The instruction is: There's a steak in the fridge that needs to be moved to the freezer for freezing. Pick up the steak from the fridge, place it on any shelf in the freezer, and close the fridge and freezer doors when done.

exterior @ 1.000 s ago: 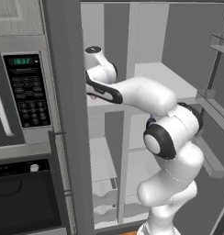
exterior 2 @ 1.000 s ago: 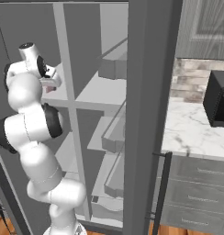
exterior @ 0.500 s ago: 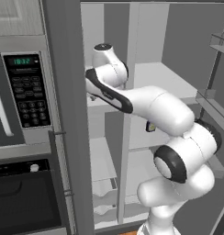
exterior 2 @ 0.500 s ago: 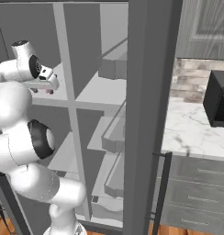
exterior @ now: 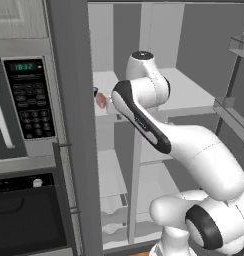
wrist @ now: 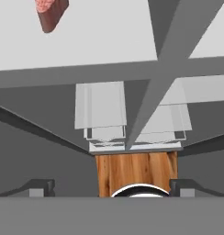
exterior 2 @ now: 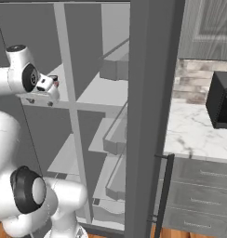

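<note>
The steak (exterior: 100,99), a small pinkish-red lump, lies on a white shelf (exterior: 108,80) of the freezer, the narrow left compartment, near the shelf's front edge. In the hand view the steak (wrist: 50,11) sits at the top left on that shelf (wrist: 100,32), apart from the fingers. My gripper (exterior: 107,103) is beside the steak, open, with its dark fingertips (wrist: 40,186) spread wide and nothing between them. The fridge (exterior: 194,90) is open to the right. The freezer door (exterior: 69,125) and the fridge door (exterior 2: 150,116) both stand open.
A microwave (exterior: 24,100) and a black oven (exterior: 24,220) are left of the freezer door. Door bins (exterior: 236,112) jut out at the right. Clear drawers (wrist: 102,110) sit below the shelf, over wooden floor (wrist: 132,170). A marble counter (exterior 2: 199,135) carries a black appliance (exterior 2: 222,100).
The arm's elbow has swung out to the right and the hand has drawn back from the freezer shelf. The steak now lies off to one side of the fingers.
</note>
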Available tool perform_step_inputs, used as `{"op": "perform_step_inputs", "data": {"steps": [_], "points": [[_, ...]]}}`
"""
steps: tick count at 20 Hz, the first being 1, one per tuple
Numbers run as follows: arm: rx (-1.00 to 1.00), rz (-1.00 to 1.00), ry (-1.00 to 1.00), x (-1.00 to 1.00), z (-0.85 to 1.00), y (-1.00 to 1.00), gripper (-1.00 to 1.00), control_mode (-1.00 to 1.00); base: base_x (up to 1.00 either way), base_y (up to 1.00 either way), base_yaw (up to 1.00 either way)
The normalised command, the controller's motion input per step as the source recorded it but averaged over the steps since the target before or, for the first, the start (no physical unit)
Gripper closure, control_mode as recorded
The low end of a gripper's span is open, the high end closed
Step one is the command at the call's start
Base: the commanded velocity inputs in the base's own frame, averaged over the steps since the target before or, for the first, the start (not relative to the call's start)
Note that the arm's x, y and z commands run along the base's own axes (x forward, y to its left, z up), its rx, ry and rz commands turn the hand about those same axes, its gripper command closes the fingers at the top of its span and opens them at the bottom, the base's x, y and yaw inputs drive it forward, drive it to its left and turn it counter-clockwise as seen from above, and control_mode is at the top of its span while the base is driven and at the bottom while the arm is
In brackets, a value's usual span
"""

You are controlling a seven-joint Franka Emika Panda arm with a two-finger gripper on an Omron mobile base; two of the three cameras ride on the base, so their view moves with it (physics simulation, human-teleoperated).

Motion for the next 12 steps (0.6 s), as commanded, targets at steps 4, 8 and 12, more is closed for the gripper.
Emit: {"op": "perform_step_inputs", "data": {"steps": [4,8,12], "points": [[0.0,0.0,-0.02,-0.88,0.0,-0.66,-1.0,-1.0,0.0,0.0,0.0],[0.0,0.0,0.0,-0.49,0.01,-0.71,-1.0,-1.0,0.0,0.0,0.0],[-0.01,0.01,-0.03,-0.34,0.01,-0.68,-1.0,-1.0,0.0,0.0,0.0]]}}
